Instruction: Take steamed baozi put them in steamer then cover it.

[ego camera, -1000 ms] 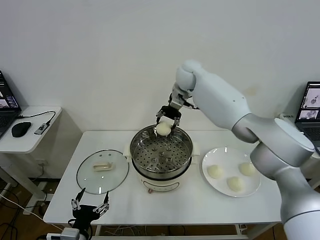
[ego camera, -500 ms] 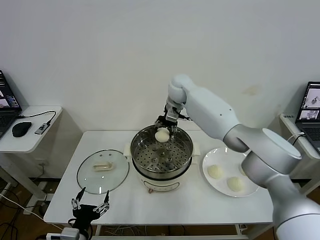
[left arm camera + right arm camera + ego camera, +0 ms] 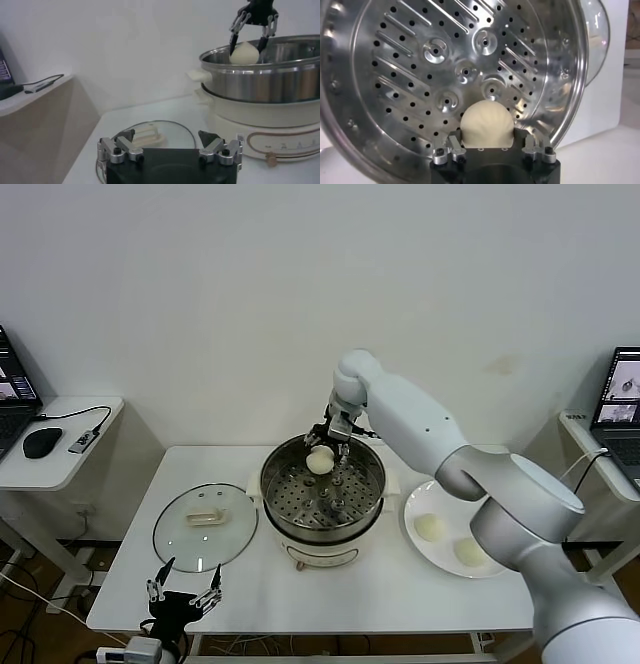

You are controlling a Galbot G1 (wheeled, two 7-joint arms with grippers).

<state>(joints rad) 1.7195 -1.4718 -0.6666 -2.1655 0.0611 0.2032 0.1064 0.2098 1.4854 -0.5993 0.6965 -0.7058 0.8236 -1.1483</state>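
Right gripper [image 3: 322,446] hangs over the far rim of the steamer [image 3: 322,506], fingers clamped on one baozi [image 3: 319,462], bun just above the perforated tray [image 3: 445,65]; two more baozi [image 3: 429,527] show on the white plate [image 3: 420,549] beside the steamer; glass cover [image 3: 205,525] lies flat on the tabletop [image 3: 330,599]; left gripper [image 3: 183,601] waits at the near edge, fingers spread wide, holding nothing.

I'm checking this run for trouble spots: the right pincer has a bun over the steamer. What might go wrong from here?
1. The right pincer holds the baozi near the steamer back rim; released there, it may land against the wall.
2. Lowering further, a fingertip could strike the rim.
3. One bun on the plate lies under the arm, perhaps hindering later picks.
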